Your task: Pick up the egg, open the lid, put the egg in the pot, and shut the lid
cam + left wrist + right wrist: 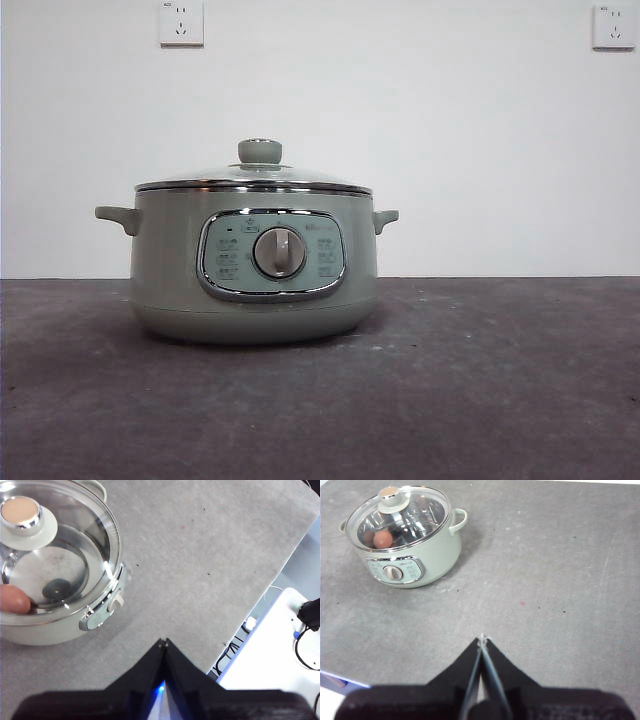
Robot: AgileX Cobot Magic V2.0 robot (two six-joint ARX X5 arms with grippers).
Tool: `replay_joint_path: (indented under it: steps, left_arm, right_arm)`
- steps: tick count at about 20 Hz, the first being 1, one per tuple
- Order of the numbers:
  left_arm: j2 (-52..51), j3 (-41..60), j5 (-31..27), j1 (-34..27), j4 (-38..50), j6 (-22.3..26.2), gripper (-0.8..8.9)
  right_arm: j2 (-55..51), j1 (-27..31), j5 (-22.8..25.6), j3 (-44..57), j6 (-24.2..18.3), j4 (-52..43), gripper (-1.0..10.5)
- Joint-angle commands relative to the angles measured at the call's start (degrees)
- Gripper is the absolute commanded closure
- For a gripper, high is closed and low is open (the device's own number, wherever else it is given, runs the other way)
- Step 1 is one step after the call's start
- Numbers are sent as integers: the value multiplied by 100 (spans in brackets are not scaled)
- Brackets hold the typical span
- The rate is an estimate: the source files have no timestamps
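Front view tells most of the story: nearest to me runs the bare grey table (pixel 500 400), and in its middle sits the pot (pixel 165 280), sage green, squat, its grey dial facing me and a stubby handle out at 9 and at 3 o'clock. On top, the lid (pixel 255 180) lies flat, steel rim seated all round, green knob upright at 12 o'clock. Looking down from the right wrist, the egg (pixel 382 539) lies inside under the glass, reddish-brown and smooth, toward the 7 o'clock side of the bowl. So I would judge the whole job done: egg in, lid back on, nothing left but for the arms to rest. Both wait well clear of the pot; the left gripper (pixel 164 642) has its jaws pressed together to a point, and the right gripper (pixel 481 639) likewise. Behind everything stands a white wall (pixel 450 130).
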State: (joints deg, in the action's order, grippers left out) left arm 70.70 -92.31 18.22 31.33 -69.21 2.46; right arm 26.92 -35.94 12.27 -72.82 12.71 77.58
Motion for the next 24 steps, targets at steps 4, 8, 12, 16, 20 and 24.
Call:
replay_joint_path:
  steps: [4,8,12,16,20,24]
  left_arm:
    - [-11,-2,-26,-133,811,-190,817]
    - [-376,83,28,-804,1657,444,817]
    - [-1613,1349,468,-1860,2887,831,817]
    - [-3171,3491,192,-3021,4070,964,817]
    - [-4562,5598,-177,-3574,5056,957,817]
    - [-5735,7257,-199,-3670,5600,907,817]
  right_arm:
    - [-13,-2,39,46,61,144,946]
    - [-13,-2,39,46,61,144,946]
    - [-13,-2,39,46,61,144,946]
    - [-13,-2,39,46,61,144,946]
    - [-13,-2,44,46,61,144,946]
    - [-13,-2,81,46,61,144,946]
